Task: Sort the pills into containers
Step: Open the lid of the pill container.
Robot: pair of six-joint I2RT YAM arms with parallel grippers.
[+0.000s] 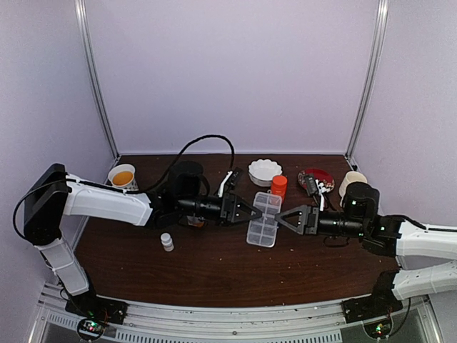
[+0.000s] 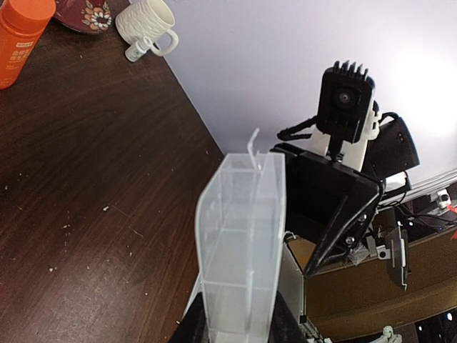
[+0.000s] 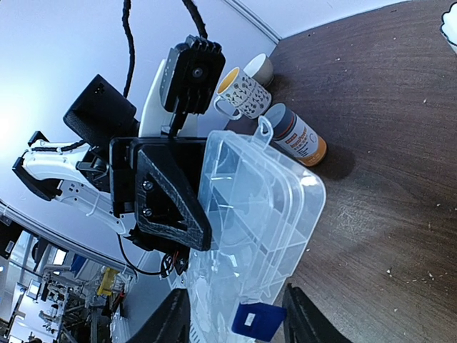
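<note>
The clear plastic pill box (image 1: 263, 219), with its small cells as containers, lies between the two arms at mid-table. My left gripper (image 1: 250, 209) is shut on the box's left edge. In the left wrist view the box (image 2: 239, 236) stands edge-on between the black fingers of the left gripper (image 2: 239, 330). My right gripper (image 1: 283, 217) reaches the box's right side. In the right wrist view the right gripper (image 3: 239, 318) straddles the box (image 3: 257, 214) and a blue tab (image 3: 257, 320). Whether those fingers press on it does not show. No pills can be made out.
An orange bottle (image 1: 278, 186), a white fluted bowl (image 1: 265, 171), a red floral plate (image 1: 316, 179) and a white mug (image 1: 351, 182) stand behind the box. A mug of orange liquid (image 1: 123, 176) is at back left and a small white bottle (image 1: 167, 241) at front left. A grey-capped labelled bottle (image 3: 300, 137) stands upright.
</note>
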